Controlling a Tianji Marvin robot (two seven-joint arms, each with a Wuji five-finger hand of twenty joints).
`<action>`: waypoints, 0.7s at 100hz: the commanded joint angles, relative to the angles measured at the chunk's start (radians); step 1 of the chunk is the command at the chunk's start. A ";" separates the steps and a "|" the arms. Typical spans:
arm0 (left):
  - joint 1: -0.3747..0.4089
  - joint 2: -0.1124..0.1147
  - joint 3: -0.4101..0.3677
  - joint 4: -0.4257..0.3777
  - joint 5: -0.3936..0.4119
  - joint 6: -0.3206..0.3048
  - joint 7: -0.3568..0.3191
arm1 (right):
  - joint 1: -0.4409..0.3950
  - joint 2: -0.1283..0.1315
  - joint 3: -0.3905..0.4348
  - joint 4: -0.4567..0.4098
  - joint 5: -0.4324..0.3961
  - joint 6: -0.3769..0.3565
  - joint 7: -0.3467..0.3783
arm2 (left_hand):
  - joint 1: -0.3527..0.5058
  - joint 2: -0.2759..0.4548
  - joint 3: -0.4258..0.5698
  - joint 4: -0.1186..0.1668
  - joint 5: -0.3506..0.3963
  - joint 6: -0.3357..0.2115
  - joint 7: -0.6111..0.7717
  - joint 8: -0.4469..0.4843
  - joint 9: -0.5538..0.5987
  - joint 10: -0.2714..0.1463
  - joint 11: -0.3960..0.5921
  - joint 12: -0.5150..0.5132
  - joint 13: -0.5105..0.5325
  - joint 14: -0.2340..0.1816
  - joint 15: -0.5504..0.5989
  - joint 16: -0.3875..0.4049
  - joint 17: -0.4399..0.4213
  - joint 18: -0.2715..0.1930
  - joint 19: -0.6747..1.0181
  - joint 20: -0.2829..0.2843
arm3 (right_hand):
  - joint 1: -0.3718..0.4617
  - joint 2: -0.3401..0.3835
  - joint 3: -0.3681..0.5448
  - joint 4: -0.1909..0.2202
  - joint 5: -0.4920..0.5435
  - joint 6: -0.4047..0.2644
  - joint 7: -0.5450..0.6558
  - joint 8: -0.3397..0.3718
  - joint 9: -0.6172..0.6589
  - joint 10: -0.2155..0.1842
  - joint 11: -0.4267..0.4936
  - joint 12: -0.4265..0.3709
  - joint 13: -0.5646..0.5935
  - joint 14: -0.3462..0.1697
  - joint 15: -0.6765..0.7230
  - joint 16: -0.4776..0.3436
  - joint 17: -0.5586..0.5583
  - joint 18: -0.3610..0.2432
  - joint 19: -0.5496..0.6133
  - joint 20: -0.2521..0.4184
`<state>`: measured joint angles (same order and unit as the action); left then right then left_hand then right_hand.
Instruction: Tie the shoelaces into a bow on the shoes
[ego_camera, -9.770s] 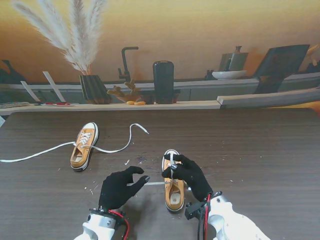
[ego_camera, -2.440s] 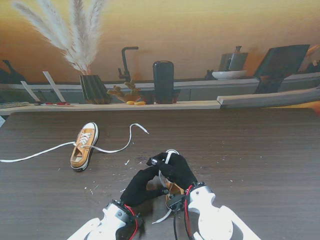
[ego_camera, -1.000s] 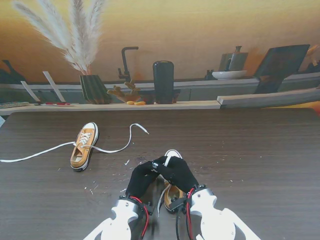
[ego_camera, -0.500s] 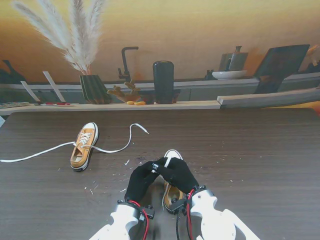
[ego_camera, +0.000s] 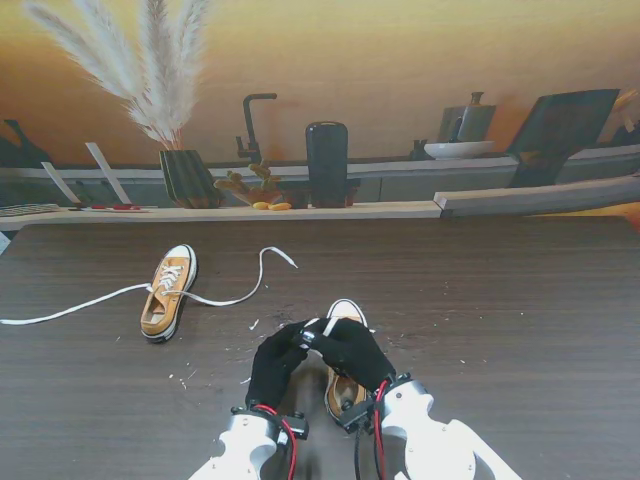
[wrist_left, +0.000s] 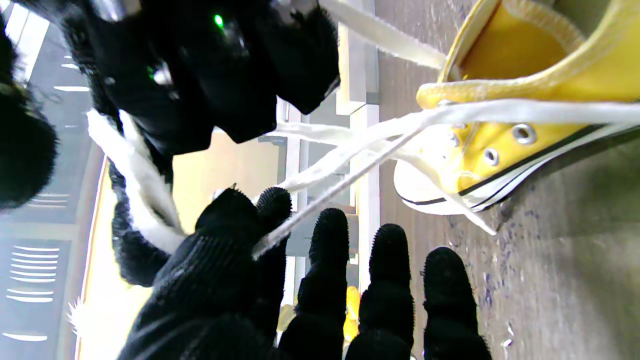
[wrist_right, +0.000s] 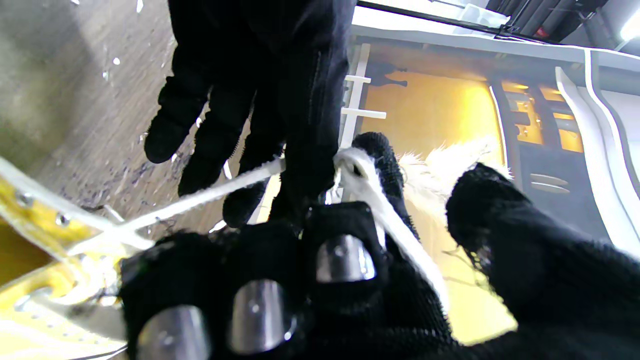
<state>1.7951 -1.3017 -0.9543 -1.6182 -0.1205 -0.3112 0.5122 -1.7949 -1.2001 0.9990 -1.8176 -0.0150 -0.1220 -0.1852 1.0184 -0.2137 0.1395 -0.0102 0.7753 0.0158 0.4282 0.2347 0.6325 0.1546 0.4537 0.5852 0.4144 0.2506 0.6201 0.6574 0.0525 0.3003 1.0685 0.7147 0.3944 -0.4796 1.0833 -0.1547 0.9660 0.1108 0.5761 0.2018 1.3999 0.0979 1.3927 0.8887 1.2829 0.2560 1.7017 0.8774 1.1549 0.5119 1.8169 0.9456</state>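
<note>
Meeting over the near shoe (ego_camera: 344, 385), the left hand (ego_camera: 275, 362) is part open and the right hand (ego_camera: 352, 350) is clamped on its white lace (wrist_left: 350, 160).

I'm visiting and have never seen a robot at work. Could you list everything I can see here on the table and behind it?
Near shoe: one, yellow with white toe, close in front of the robot, under both hands.
Near lace: white, lifted off that shoe, pinched by the right hand.
Far shoe: one, yellow, farther off on the left.
Far lace: white, untied, lying loose across the table.
Table: one, dark wood, with small white specks.
Pampas grass: pale plumes in a dark vase, on the back shelf, left.
Tap: one, dark, on the shelf.
Dark upright block: one, shelf centre.
Left hand: black glove, part open.
Right hand: black glove, gripping the lace.
</note>
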 joint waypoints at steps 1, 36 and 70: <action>0.003 -0.007 -0.001 -0.014 -0.025 -0.016 -0.027 | -0.004 0.006 0.001 -0.004 -0.005 -0.006 0.015 | 0.025 0.044 -0.037 -0.003 -0.040 -0.049 -0.022 -0.020 -0.014 -0.008 0.008 -0.010 -0.016 -0.030 0.017 0.000 -0.007 -0.049 0.006 0.019 | -0.018 0.010 -0.022 0.013 -0.005 -0.046 0.008 0.017 0.051 0.017 0.000 0.006 0.016 0.014 0.024 -0.016 0.021 -0.021 0.276 -0.017; 0.017 0.037 -0.009 -0.045 -0.198 -0.075 -0.227 | -0.012 0.017 0.010 -0.007 -0.011 -0.032 0.047 | -0.138 -0.141 0.500 0.101 -0.314 -0.057 -0.053 0.031 -0.227 -0.054 -0.048 -0.016 -0.145 -0.085 -0.070 -0.020 -0.081 -0.105 -0.126 0.014 | 0.005 0.005 -0.056 -0.057 -0.067 -0.141 0.061 -0.098 0.021 0.061 -0.172 -0.019 0.013 0.086 -0.153 -0.113 -0.001 0.135 0.048 -0.081; 0.042 0.076 -0.032 -0.063 -0.221 -0.123 -0.352 | -0.023 0.018 0.028 -0.019 -0.027 -0.023 0.041 | -0.212 -0.214 0.626 0.123 -0.451 -0.011 -0.156 -0.007 -0.397 -0.082 -0.212 -0.129 -0.259 -0.112 -0.261 -0.088 -0.134 -0.123 -0.411 -0.003 | 0.042 -0.002 -0.062 -0.069 -0.087 -0.129 0.089 -0.129 0.035 0.045 -0.157 -0.005 0.013 0.070 -0.116 -0.103 0.006 0.091 0.100 -0.072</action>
<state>1.8225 -1.2399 -0.9775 -1.6565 -0.3372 -0.4310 0.2100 -1.8122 -1.1866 1.0228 -1.8254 -0.0375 -0.1498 -0.1562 0.8419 -0.3860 0.7375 0.1023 0.3516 0.0157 0.2906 0.2482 0.2579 0.1181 0.2712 0.4904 0.1708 0.1716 0.3942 0.6060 -0.0749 0.2974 0.7029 0.7149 0.3977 -0.4787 1.0602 -0.1940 0.9102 0.0086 0.6447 0.0990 1.4000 0.1298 1.2277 0.8749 1.2829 0.3061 1.5632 0.7787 1.1424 0.6032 1.8061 0.8749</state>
